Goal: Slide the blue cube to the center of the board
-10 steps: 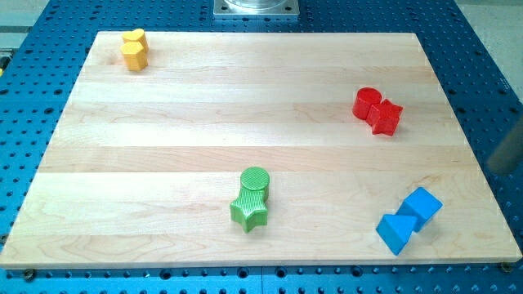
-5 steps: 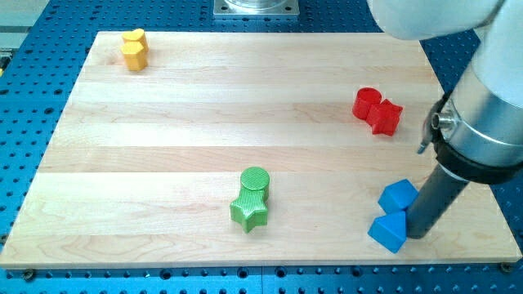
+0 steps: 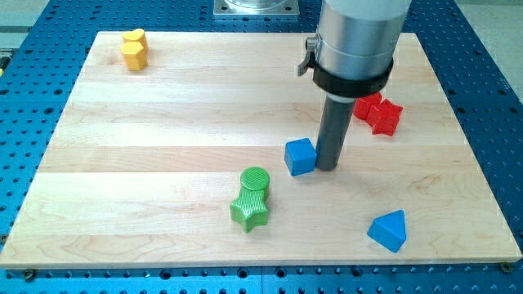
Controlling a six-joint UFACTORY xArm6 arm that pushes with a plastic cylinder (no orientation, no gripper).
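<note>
End effector: my tip (image 3: 326, 167), a bare rod with no jaws, grasping nothing, bears against the blue cube (image 3: 300, 156), which sits just to its left in the view, slightly right of the bench (image 3: 163, 114) centre. Judgement: push slowly leftward through the cube's middle so it cannot rotate off, and stop before overshooting. No brands, labels or writing are legible.

A single camera looks down at an oblique angle from beyond the table's (image 3: 163, 98) near edge, facing its far edge. The range is moderate: all four corners fall within or close to the frame. No second view overlaps.
</note>
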